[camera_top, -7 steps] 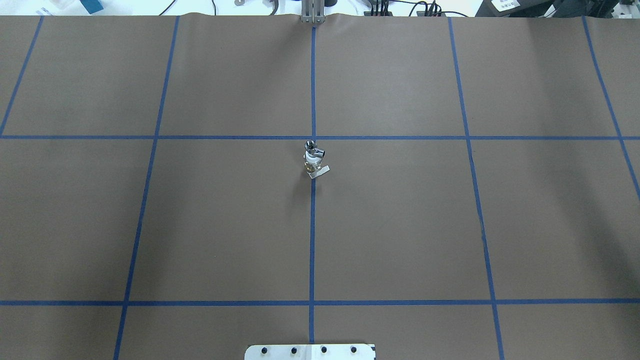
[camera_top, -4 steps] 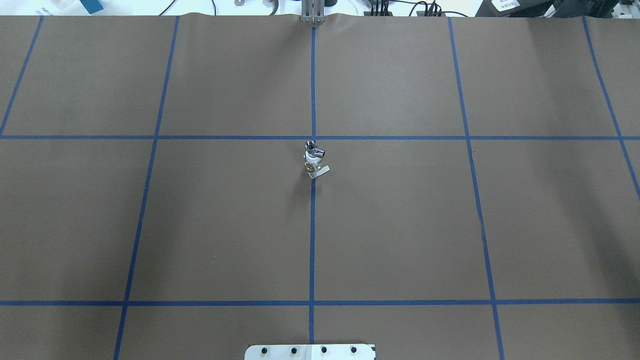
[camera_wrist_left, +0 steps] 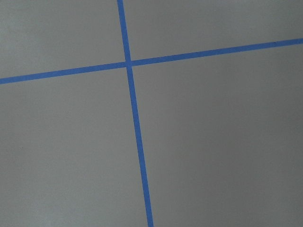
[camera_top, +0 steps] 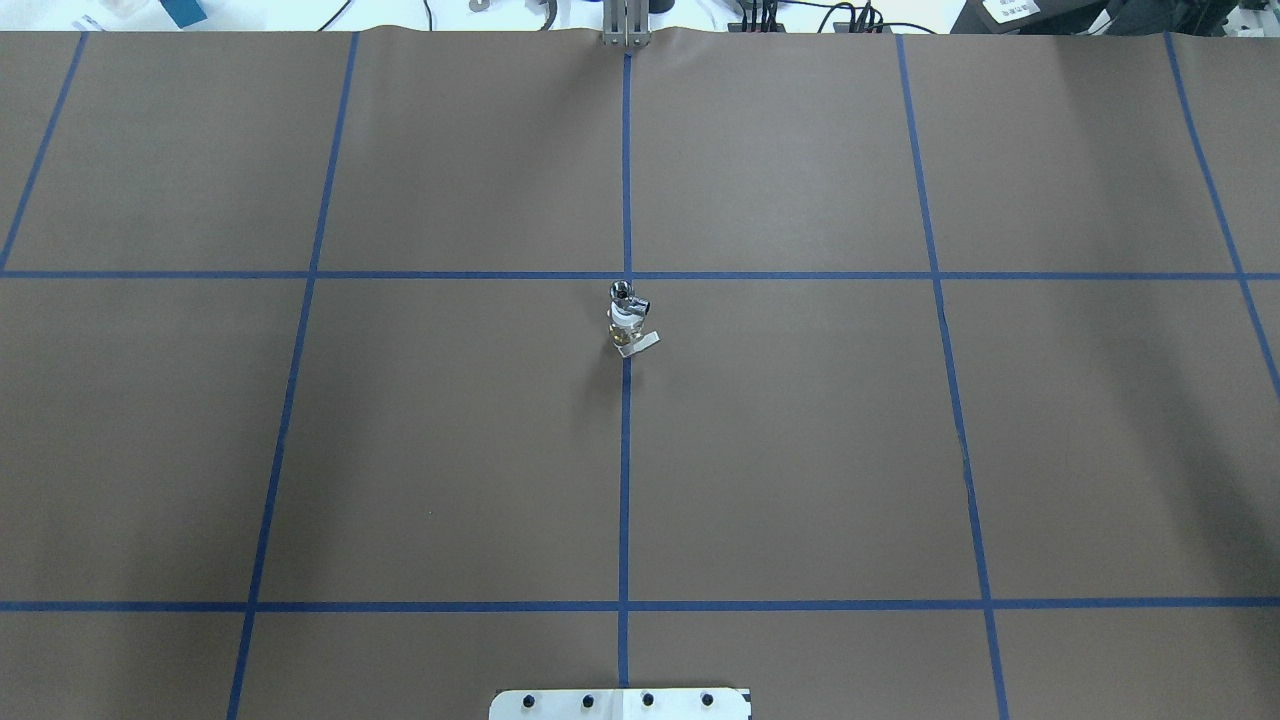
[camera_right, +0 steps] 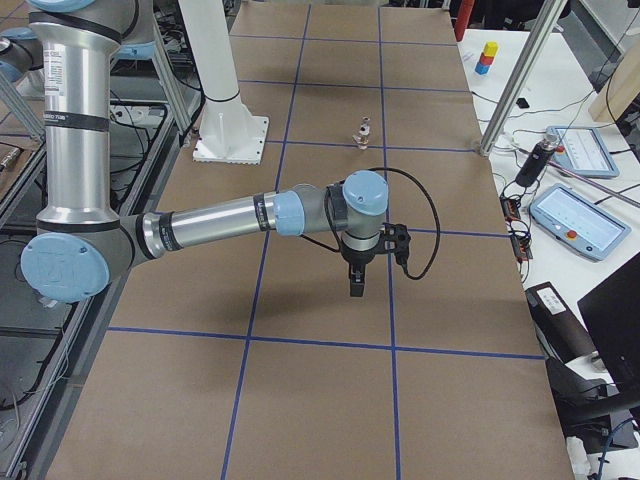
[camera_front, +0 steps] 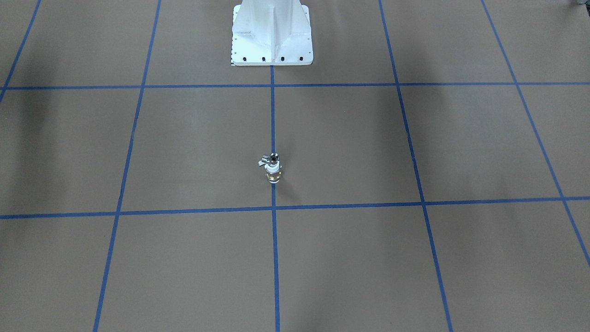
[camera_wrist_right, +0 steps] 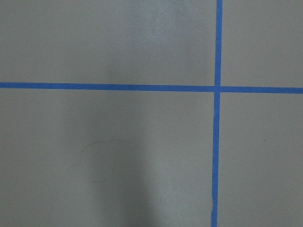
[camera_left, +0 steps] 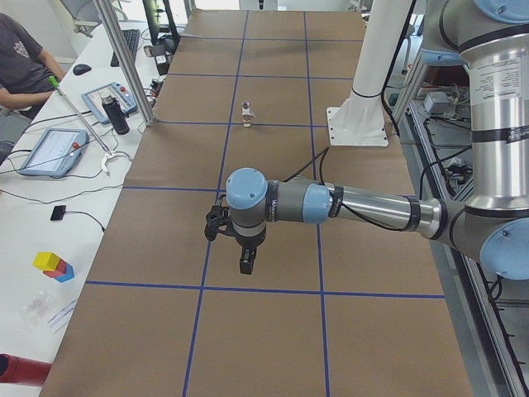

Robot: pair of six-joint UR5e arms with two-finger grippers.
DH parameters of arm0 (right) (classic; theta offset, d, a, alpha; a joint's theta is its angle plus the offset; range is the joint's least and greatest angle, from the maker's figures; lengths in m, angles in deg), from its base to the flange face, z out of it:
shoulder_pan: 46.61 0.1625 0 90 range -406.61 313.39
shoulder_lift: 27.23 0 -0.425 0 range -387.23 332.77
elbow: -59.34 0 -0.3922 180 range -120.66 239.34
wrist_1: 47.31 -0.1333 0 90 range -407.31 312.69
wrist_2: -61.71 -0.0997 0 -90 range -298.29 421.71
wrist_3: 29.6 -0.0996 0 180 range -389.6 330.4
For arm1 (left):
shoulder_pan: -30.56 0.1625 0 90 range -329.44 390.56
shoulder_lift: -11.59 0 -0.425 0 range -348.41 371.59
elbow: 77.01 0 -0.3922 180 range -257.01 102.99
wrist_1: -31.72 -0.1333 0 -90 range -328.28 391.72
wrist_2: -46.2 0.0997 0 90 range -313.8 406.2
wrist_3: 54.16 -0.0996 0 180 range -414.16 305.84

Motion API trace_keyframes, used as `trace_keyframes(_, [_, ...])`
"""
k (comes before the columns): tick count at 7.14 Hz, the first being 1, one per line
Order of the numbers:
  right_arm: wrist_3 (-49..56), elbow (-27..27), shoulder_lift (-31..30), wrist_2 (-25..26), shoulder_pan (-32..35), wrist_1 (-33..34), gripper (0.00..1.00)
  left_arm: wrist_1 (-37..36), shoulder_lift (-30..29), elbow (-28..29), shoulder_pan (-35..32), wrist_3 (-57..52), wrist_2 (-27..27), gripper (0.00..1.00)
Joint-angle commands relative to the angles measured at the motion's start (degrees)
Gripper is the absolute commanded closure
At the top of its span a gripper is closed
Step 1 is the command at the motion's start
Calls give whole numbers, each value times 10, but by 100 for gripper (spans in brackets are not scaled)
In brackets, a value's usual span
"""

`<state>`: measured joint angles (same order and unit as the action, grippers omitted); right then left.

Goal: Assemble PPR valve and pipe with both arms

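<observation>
The PPR valve (camera_top: 624,328) stands upright on the centre blue tape line, white ends, brass middle, its pale lever (camera_top: 641,344) sticking out to the side. The silver pipe (camera_top: 623,292) sits on the valve's top end; in the front-facing view the pipe (camera_front: 274,158) is above the valve (camera_front: 273,174). Nothing holds them. My left gripper (camera_left: 246,261) hangs over the table far from them and shows only in the exterior left view. My right gripper (camera_right: 355,284) shows only in the exterior right view. Of both I cannot tell whether they are open or shut. Both wrist views show only brown paper and tape.
The white pedestal base (camera_front: 272,41) stands behind the valve. Brown paper with a blue tape grid (camera_top: 625,450) covers the table. A side desk holds tablets (camera_left: 51,150), a bottle (camera_left: 116,114) and coloured blocks (camera_left: 53,265); a person (camera_left: 21,62) sits there. An aluminium post (camera_right: 515,95) stands at the table's edge.
</observation>
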<state>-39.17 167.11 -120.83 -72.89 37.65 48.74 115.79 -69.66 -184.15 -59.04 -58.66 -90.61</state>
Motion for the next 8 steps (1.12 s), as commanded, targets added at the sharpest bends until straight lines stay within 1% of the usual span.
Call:
trace_keyframes(1, [1, 21, -20, 0, 3, -3, 0, 1, 18, 0, -30, -3, 3, 0])
trace_keyframes(3, [-1, 13, -21, -2, 6, -3, 0, 7, 22, 15, -40, -1, 3, 0])
trace_keyframes(6, [-5, 11, -14, 0, 8, -2, 0, 9, 18, 1, -38, 0, 0, 0])
trace_keyframes(8, [-7, 8, -12, 2, 9, 0, 0, 12, 18, 2, -38, 1, 0, 0])
